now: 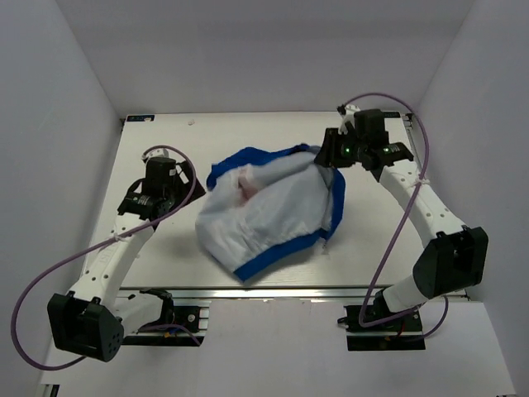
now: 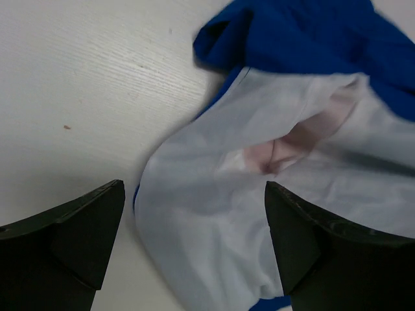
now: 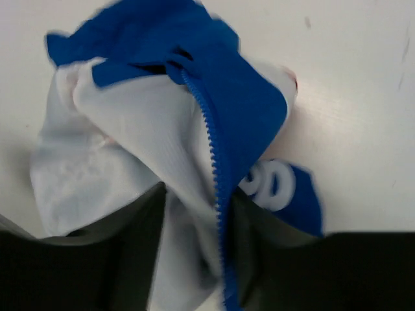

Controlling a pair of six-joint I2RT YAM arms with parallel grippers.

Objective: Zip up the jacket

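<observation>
Jacket (image 1: pixel 264 211) crumpled at mid table (image 1: pixel 182 141), white lining up; R gripper (image 3: pixel 198 194) letting go of it.
R gripper's fingers are parting around the fabric at the zipper (image 3: pixel 211 139) edge, at jacket's far-right corner. L gripper (image 2: pixel 194 194) is wide apart w/ nothing btw its fingers, just beside jacket's left edge, not touching. Bare table left of and behind jacket; table's near edge is close to jacket.

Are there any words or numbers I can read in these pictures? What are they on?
White letters on a blue fold of the jacket: blurred and partly hidden, only two round shapes show, not readable.
No other words or numbers can be seen.
</observation>
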